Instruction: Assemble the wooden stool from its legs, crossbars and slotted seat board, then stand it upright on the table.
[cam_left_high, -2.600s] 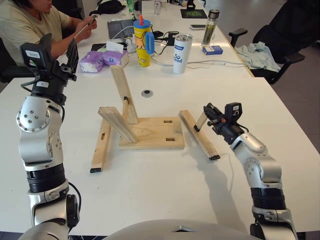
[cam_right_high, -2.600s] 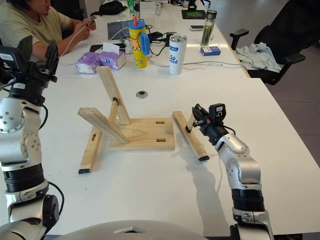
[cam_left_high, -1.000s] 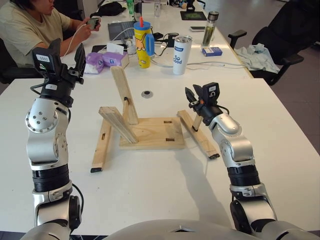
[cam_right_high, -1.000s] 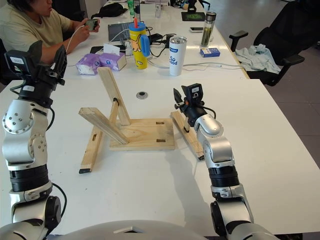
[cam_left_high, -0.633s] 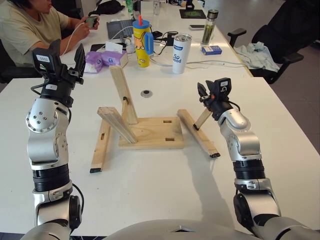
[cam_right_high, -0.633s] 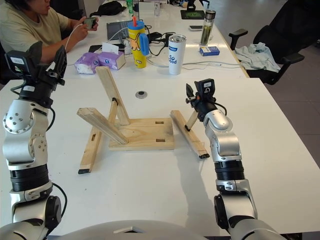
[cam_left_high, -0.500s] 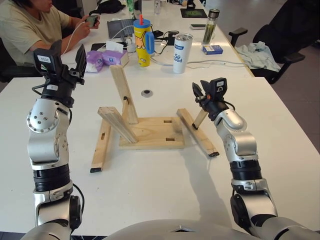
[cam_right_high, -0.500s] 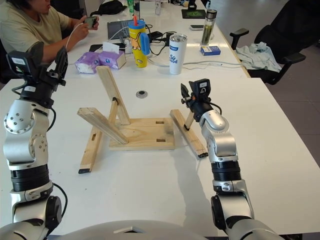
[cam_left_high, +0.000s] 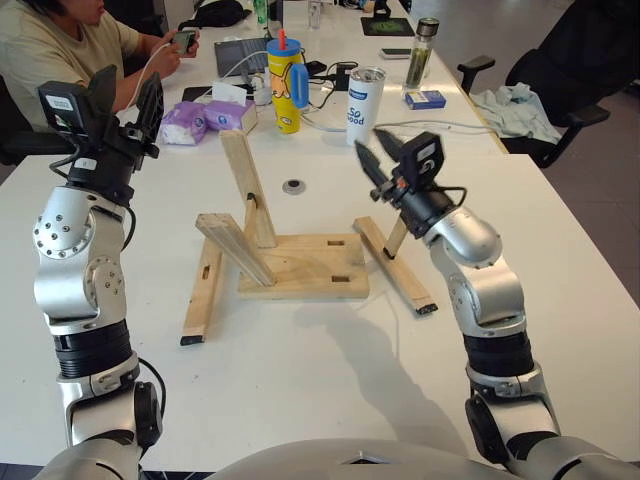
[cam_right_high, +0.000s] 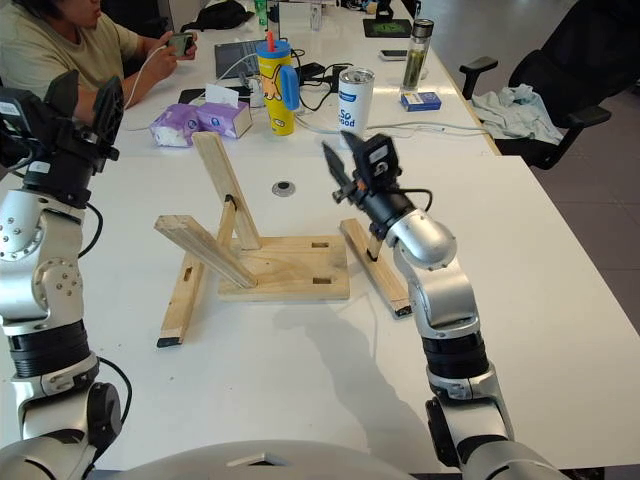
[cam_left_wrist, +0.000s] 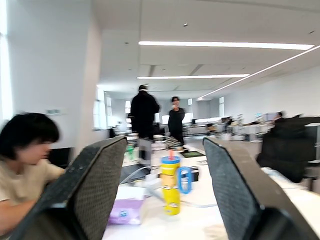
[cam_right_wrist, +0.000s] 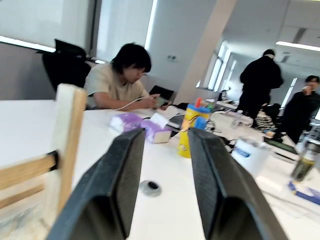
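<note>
The seat board (cam_left_high: 300, 268) is pale wood, the table (cam_left_high: 300, 380) white. Between the left gripper's (cam_left_high: 128, 80) black jaws shows a yellow cup (cam_left_wrist: 171, 195) with a blue handle.

Left gripper (cam_left_high: 124, 88) was held high, jaws parted; right gripper (cam_left_high: 373, 155) (likewise parted, empty) hung raised, arm bent.

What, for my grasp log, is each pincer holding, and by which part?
Nothing. The left pincer is open, raised in the air; the right pincer is open too, raised clear of the loose leg piece.
</note>
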